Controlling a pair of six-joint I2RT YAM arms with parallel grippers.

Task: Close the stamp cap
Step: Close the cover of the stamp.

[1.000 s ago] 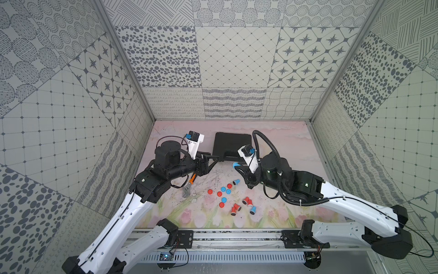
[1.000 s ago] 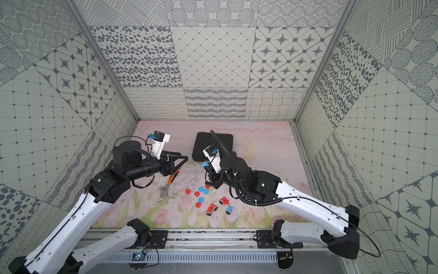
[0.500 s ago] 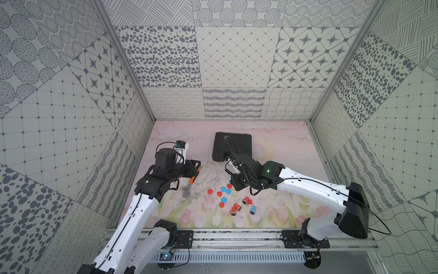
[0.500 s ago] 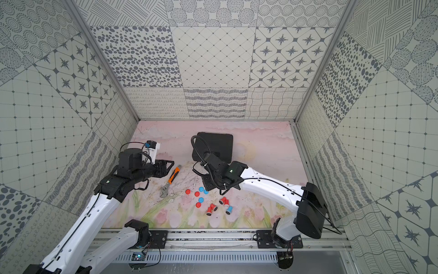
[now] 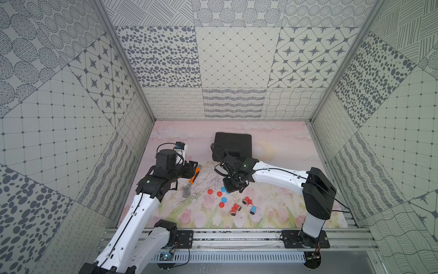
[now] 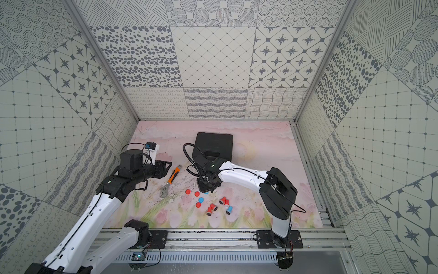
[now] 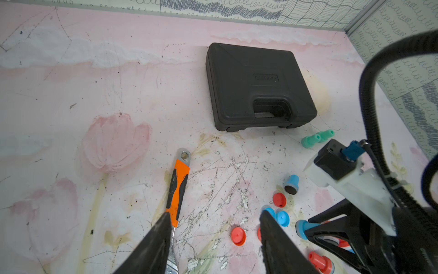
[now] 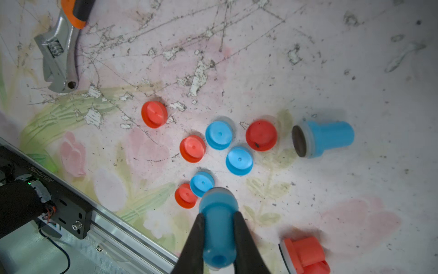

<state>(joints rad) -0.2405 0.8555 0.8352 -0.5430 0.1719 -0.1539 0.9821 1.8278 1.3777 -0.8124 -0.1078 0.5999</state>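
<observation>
Right wrist view has the right claw (image 8: 218, 214) pinching a blue stamp (image 8: 219, 237) by its handle, with the wide end pointing away from the claw. Just past that end lies a blue cap (image 8: 202, 183), partly hidden by the stamp, and a red cap (image 8: 185, 195) sits against it.

By the look of it the cap is not yet on. The stamp is grasped and brought to the cap, so lining up and pressing home are left. Whether stamp and cap touch cannot be told.

Room is tight here: the red cap crowds one side and the rail (image 8: 94, 225) runs near the claw. Farther ahead the other caps (image 8: 239, 160), five of them, sit in a loose cluster with a spare stamp (image 8: 324, 138) lying beside them. Beyond is bare floor, then the wrench (image 8: 59, 47), well apart.

Well away from the right claw, the left claw (image 7: 214, 220) is spread and empty. Farthest off, the case (image 7: 258, 87) lies toward the back wall.
</observation>
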